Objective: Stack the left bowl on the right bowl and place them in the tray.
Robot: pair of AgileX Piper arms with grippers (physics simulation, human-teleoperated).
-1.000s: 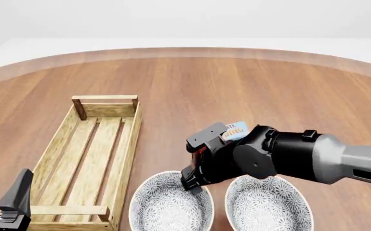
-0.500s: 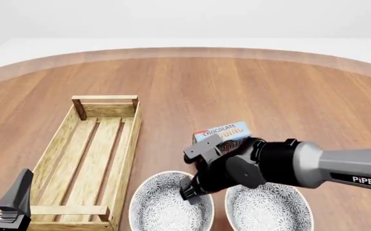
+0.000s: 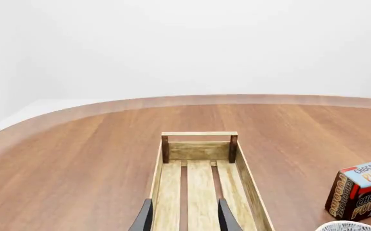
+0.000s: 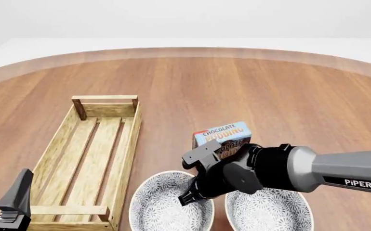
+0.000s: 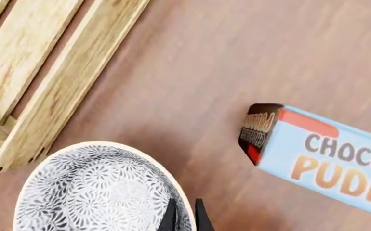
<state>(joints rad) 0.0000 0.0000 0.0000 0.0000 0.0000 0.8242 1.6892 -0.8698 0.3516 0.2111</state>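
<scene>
Light wood slats make up the tray [image 4: 86,159], which lies on the table [image 4: 237,86] at about nine o'clock from the two bowls, its long side running away from the arms. Both bowls sit on the table outside the tray, side by side and just apart: the left bowl [image 4: 163,211] next to the tray's near right corner, the right bowl [image 4: 269,211] at three o'clock from it. A pudding box [image 4: 223,136] lies at roughly twelve o'clock from the gap between the bowls, near them but not touching.

The right gripper [image 4: 187,198] hangs over the left bowl's right-hand rim. In the right wrist view its fingertips [image 5: 170,216] stand nearly together, straddling that rim with only a thin slit between them; whether they pinch the rim cannot be told.

The left gripper [image 4: 6,207] sits at the near left edge, beside the tray's near end. In the left wrist view its fingers [image 3: 143,219] are spread apart over the slats, holding nothing.
</scene>
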